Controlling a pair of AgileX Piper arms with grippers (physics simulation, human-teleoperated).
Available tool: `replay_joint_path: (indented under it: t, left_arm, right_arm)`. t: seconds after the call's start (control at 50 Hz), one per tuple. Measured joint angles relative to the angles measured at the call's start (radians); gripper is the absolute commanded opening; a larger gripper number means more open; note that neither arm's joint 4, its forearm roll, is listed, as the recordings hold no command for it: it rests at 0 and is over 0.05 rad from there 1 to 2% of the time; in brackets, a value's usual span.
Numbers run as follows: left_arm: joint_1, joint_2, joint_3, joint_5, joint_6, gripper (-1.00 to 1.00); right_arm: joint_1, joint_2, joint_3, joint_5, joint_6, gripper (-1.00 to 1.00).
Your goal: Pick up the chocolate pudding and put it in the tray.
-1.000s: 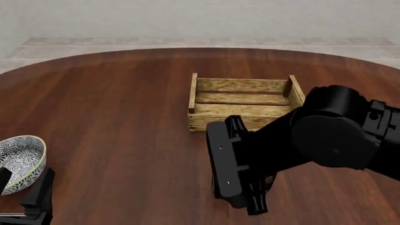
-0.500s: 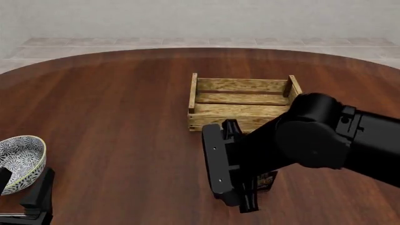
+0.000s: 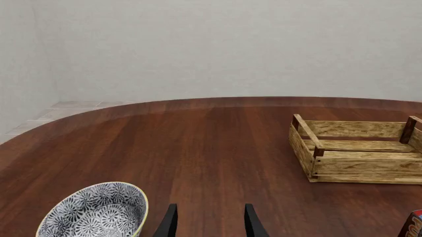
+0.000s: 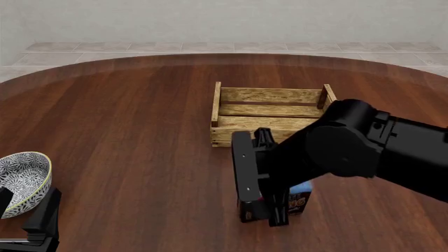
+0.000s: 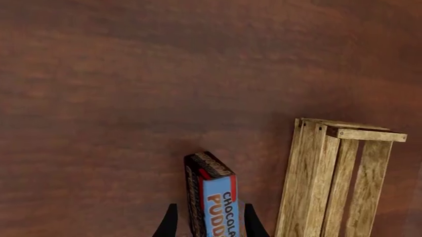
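The chocolate pudding (image 5: 215, 200) is a small carton with a blue top and orange lettering. It sits on the dark wood table just in front of the tray (image 5: 339, 182). In the front view only part of the pudding (image 4: 299, 197) shows beneath my right arm. My right gripper (image 5: 209, 223) is open, with a finger on each side of the carton's near end. The tray (image 4: 272, 111) is a slatted wooden crate behind the arm. My left gripper (image 3: 209, 224) is open and holds nothing, low at the table's front left.
A white patterned bowl (image 4: 22, 178) stands at the front left beside my left gripper (image 4: 31, 223); the bowl (image 3: 99, 212) also shows in the left wrist view. My right arm's bulk hides the tray's near right corner in the front view.
My right arm has shifted and dropped over the pudding. The carton's blue top now shows below the wrist in the front view. The left arm has not moved.
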Motion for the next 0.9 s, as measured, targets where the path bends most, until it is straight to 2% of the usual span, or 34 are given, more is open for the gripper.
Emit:
replay_joint_path:
  t: [0.9]
  left_arm:
    - [0.0,0.0,0.0,0.0,0.0,1.0]
  right_arm:
    - [-0.084,0.066,0.014,-0.055,-0.005,1.0]
